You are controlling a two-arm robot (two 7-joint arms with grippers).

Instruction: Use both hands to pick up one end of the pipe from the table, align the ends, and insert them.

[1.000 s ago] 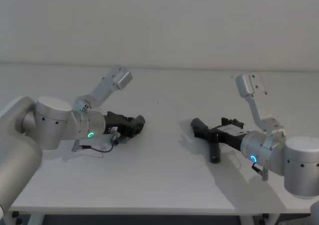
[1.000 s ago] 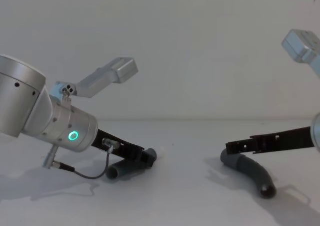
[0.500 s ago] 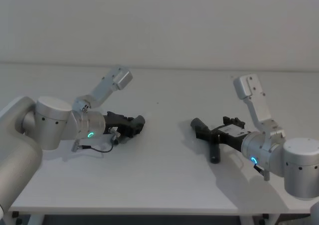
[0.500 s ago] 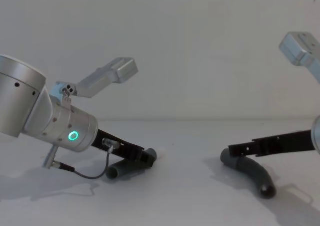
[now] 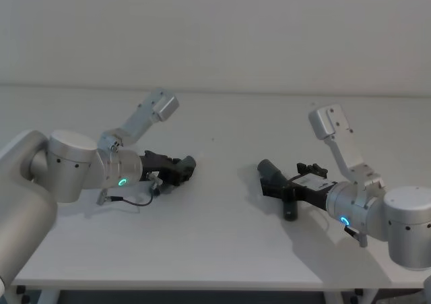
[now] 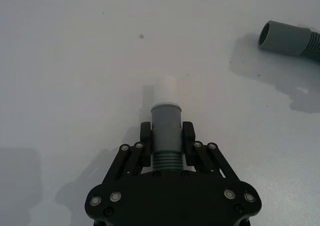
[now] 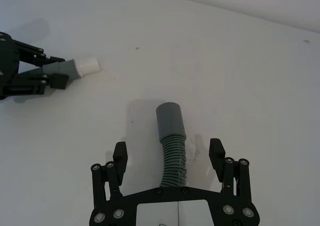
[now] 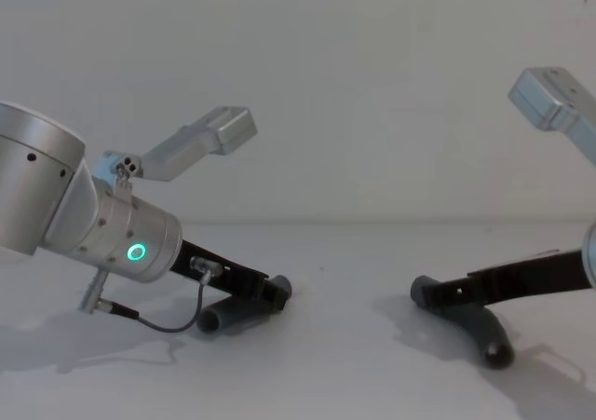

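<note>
My left gripper (image 5: 179, 170) is shut on one pipe piece (image 6: 165, 123) just behind its cuff. That piece's pale spigot end (image 6: 164, 88) sticks out past the fingertips, and its tail (image 8: 226, 318) lies on the white table (image 5: 215, 243). The other pipe piece (image 5: 281, 186) lies curved on the table at the right, with its wide grey socket end (image 7: 169, 120) pointing toward the left arm. My right gripper (image 7: 168, 152) is open and low over this piece, one finger on each side of the ribbed part (image 7: 174, 158), with gaps to both.
The bare table surface (image 5: 222, 149) stretches between the two arms. A pale wall (image 5: 215, 27) rises behind the table's far edge. The near edge runs along the bottom of the head view.
My right gripper has come down and tilted over the socket piece, so its open fingers now straddle it. The left gripper and its piece have not moved.
</note>
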